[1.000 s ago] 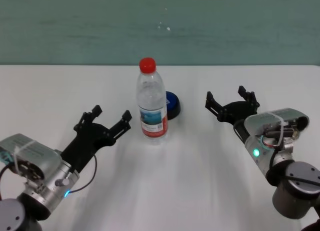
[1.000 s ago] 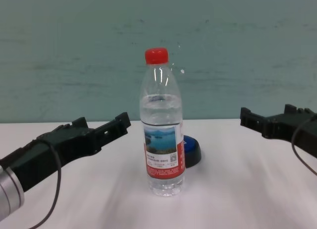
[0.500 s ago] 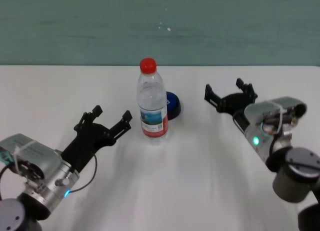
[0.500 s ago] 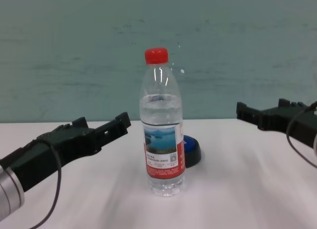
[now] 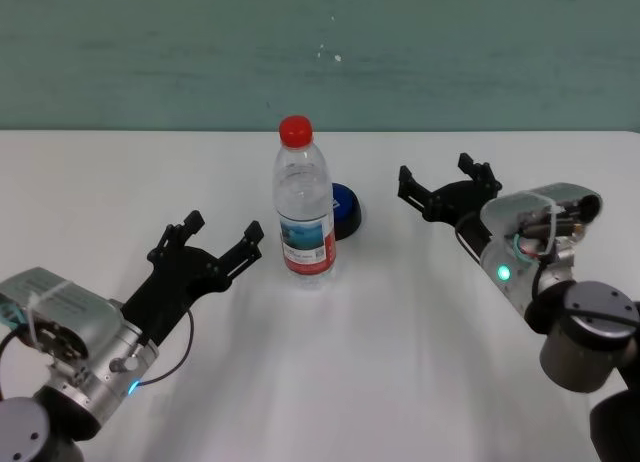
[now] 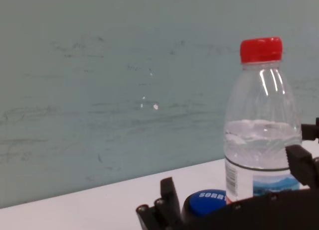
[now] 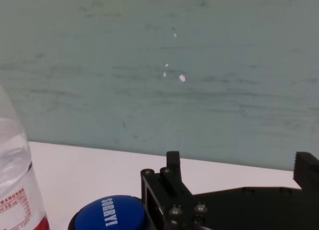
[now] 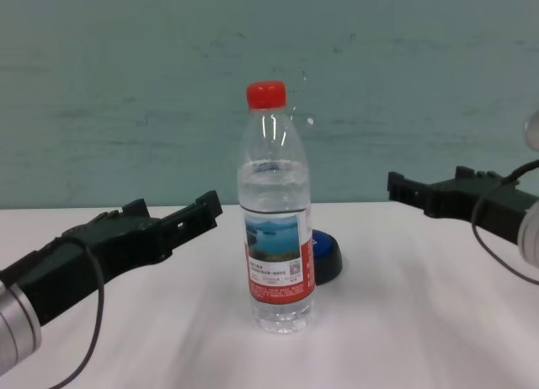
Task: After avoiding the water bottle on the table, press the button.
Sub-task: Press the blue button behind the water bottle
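- Head view first: the water bottle (image 5: 303, 204) stands upright near the middle of the table (image 5: 380, 362), red cap on, label facing the robot.
- Tucked just behind it and a touch to the right sits the button (image 5: 345, 210), partly hidden by the bottle from here; whether the two touch, I cannot tell.
- Over on the right, the right gripper (image 5: 440, 183) is up above the table, fingers spread wide with nothing between them, pointing across toward the button but clearly apart from it.
- Right wrist view confirms it: the blue dome of the button (image 7: 108, 214) shows just past the black fingers (image 7: 164, 190), lettering visible on top, and the edge of the bottle (image 7: 17, 185) stands beside it.
- On the other side, the left gripper (image 5: 208, 241) sits parked to the left of the bottle, jaws open and empty, near it but not touching.
- Chest view, low angle: bottle (image 8: 274, 216) dead centre, water filling most of it; the button (image 8: 325, 256) peeks out at its right, low on its black base.
- Same view, the left gripper (image 8: 173, 216) reaches in from the left, the right gripper (image 8: 438, 189) from the right, higher than the button.
- Left wrist view: bottle (image 6: 261, 125) close up, button (image 6: 205, 204) low beside it.
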